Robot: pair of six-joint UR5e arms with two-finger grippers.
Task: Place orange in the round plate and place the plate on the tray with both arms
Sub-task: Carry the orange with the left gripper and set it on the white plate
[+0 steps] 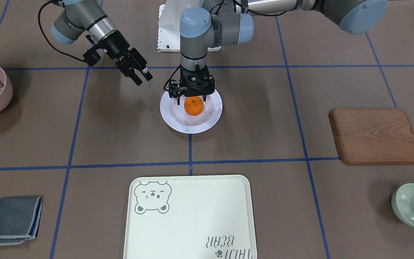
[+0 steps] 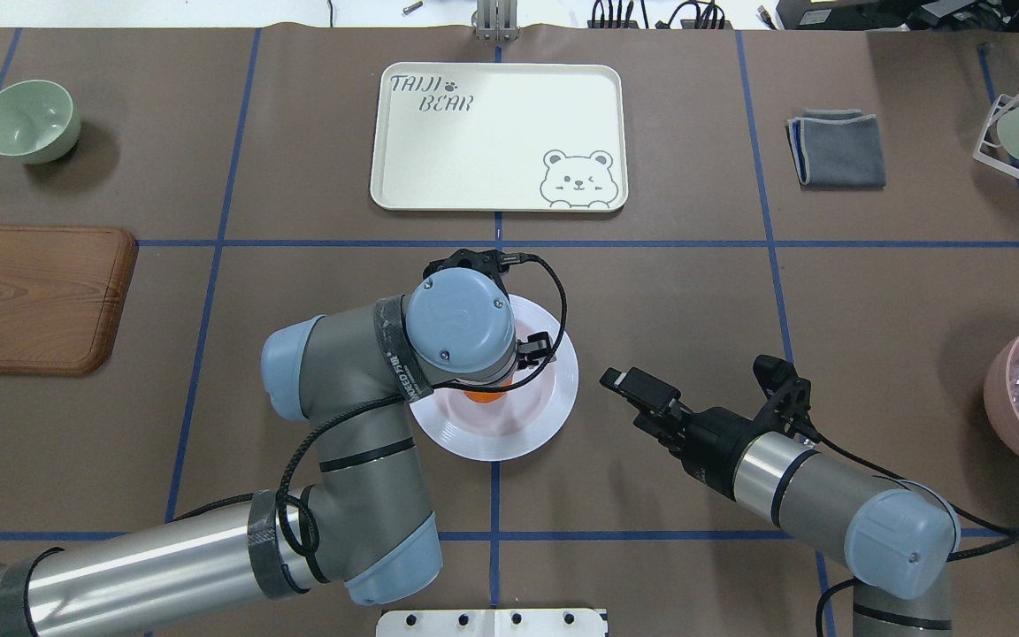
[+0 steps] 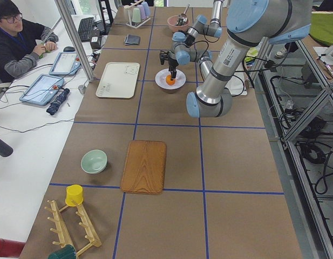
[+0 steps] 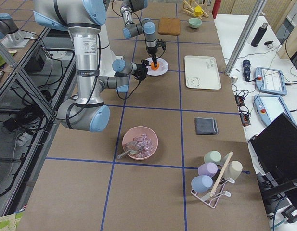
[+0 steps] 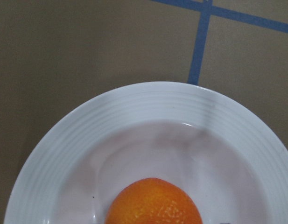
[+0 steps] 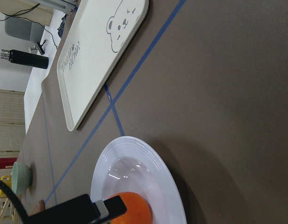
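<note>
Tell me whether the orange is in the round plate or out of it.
In. The orange rests in the well of the round plate, with white rim around it in the front-facing and left wrist views.

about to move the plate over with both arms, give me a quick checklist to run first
1. Orange in the plate: ok, it sits in the middle.
2. Left fingers let go of the orange: ok; they straddle its top.
3. Right fingers at the plate's rim: not ok; they hover open beside the plate, apart from it.
4. Tray free for the plate: ok, nothing lies on it.
5. Way from plate to tray: ok, only bare table between.
</note>
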